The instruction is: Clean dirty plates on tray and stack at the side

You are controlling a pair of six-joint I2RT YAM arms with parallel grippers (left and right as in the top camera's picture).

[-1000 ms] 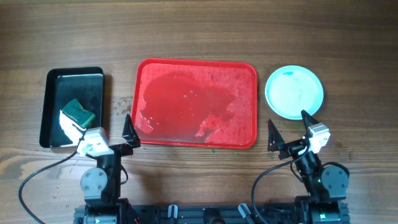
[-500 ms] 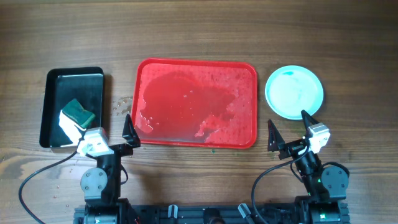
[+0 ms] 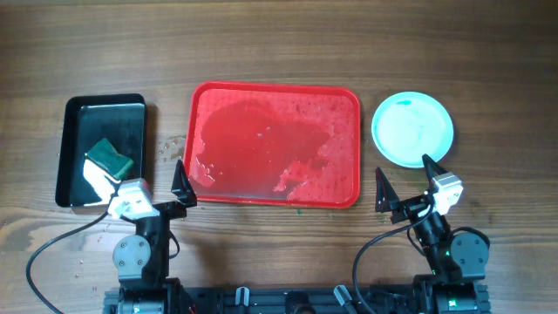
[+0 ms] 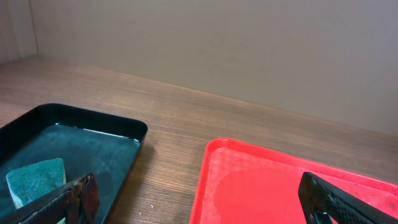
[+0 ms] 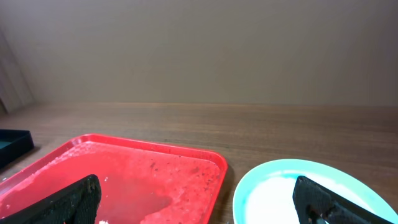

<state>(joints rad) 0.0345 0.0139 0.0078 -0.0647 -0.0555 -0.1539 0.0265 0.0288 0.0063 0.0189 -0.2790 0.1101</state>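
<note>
Left gripper (image 4: pixel 198 186) and right gripper (image 5: pixel 196 186) gape wide, empty, over the wood-grain table (image 3: pixel 261 44); wet tray (image 3: pixel 275 145) centre, plate (image 3: pixel 412 129) right, beige wall (image 4: pixel 217 43) behind.

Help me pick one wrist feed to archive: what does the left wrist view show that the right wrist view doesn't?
Only the left wrist view shows the green sponge lying in the black tray. Only the right wrist view shows the pale aqua plate. Both show the red tray, the wooden table and the black tray, though the right catches only its corner.
</note>
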